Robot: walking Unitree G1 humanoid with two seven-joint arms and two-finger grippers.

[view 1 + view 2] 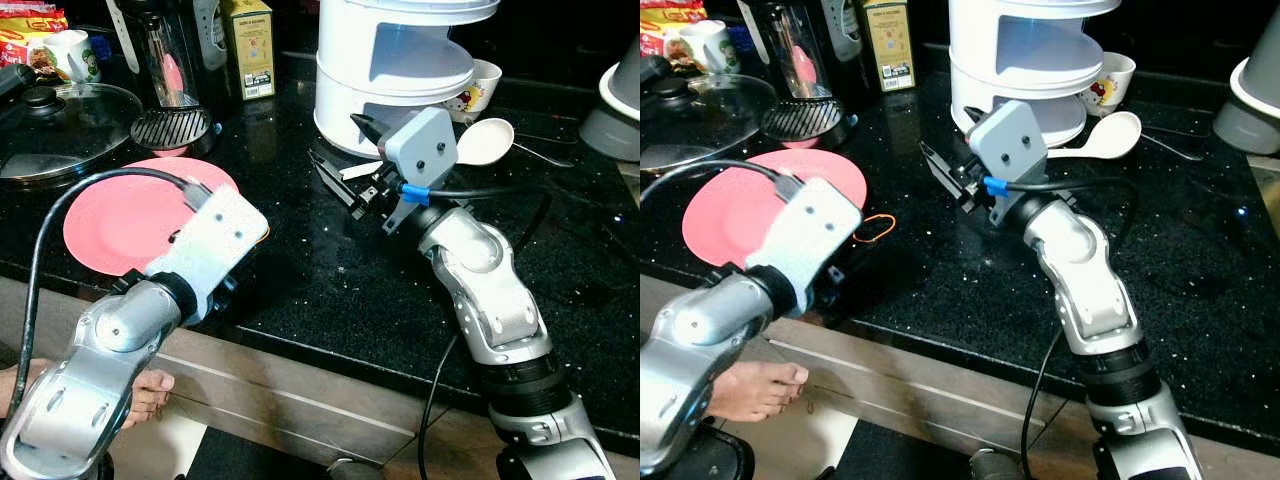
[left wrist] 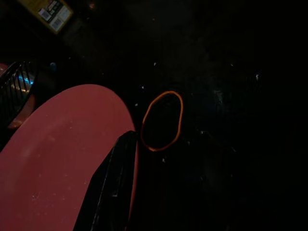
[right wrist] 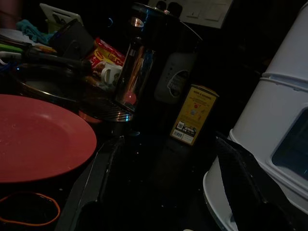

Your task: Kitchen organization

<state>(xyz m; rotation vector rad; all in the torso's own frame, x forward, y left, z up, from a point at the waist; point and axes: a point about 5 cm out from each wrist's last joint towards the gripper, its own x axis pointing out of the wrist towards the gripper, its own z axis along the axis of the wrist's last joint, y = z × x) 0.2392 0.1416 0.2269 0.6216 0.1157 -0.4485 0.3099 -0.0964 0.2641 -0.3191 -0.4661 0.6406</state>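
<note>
While right hand point(image 1: 945, 175) gapes, left hand's point(image 2: 113, 187) state is unclear beside bare pink plate point(image 1: 120, 215).

Silver arms, black cables, white wrist housings

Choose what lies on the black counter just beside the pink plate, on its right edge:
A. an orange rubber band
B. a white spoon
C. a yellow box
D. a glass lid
A: an orange rubber band lies flat on the black counter just off the pink plate, beside the left tool's finger.
</note>
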